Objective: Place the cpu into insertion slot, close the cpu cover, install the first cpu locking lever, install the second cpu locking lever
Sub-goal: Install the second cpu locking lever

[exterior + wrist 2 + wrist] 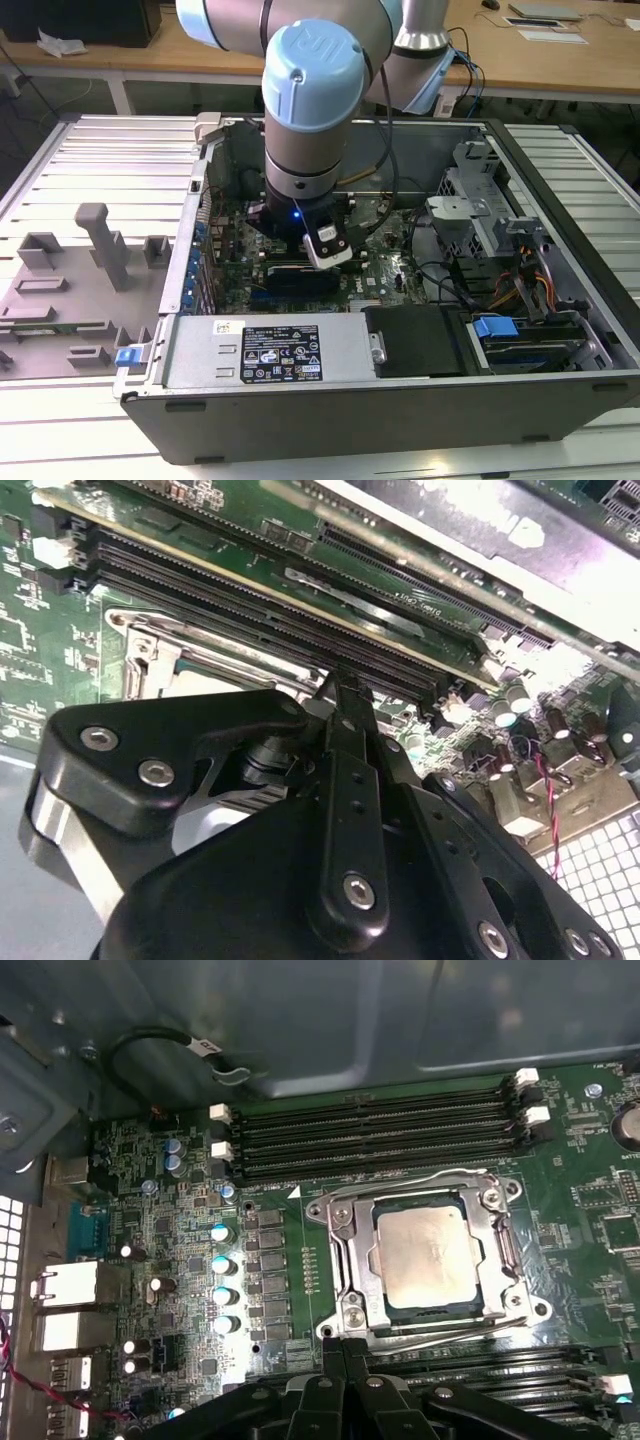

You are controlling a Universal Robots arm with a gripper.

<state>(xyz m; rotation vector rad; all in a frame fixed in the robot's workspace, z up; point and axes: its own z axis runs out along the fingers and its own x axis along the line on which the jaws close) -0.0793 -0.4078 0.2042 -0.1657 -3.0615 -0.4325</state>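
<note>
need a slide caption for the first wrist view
The cpu sits in the insertion slot with the cpu cover down around it, the gripper beside the socket's edge.

Cpu (424, 1257) pale silvery-grey, cpu cover (345, 1260) shiny silver — circuit board (570, 1230) green, memory slots (370, 1132) black with white clips, gripper (345, 1352) black, arm joint cap (308, 72) light blue.

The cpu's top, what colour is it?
Pale silvery-grey, slightly mottled; the cpu shows best in the first wrist view.
</note>
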